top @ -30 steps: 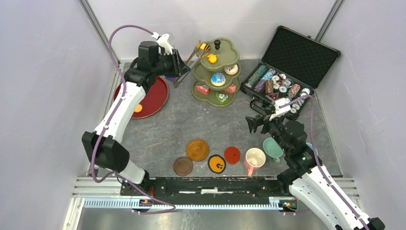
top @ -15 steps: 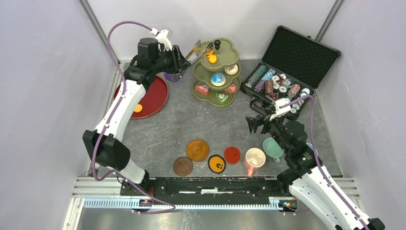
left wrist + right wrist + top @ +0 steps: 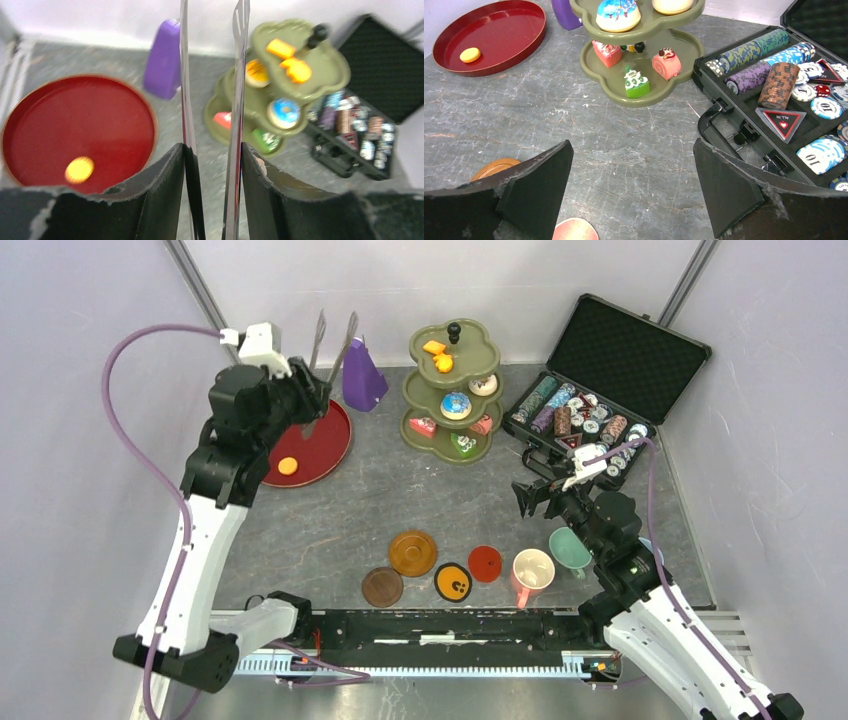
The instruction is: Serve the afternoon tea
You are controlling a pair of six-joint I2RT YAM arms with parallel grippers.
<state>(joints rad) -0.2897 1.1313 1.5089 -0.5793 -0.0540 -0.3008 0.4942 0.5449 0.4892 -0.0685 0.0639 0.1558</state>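
1. My left gripper (image 3: 212, 152) is clamped on the metal tongs (image 3: 183, 75) above the red tray (image 3: 335, 445) at the far-left corner; they could twist in my hold.
2. The flat orange biscuit (image 3: 288, 466) on that tray may skid when pinched.
3. The stand (image 3: 412, 426), far middle, is crowded; the tong tips could knock its cakes.
4. My right gripper (image 3: 634, 185), jaws apart and empty near the right edge, could tip the teal mug (image 3: 568, 547).

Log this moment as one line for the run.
left gripper: shut on tongs, tips empty | right gripper: open, empty | red tray: one orange cookie | stand: pastries on all three tiers
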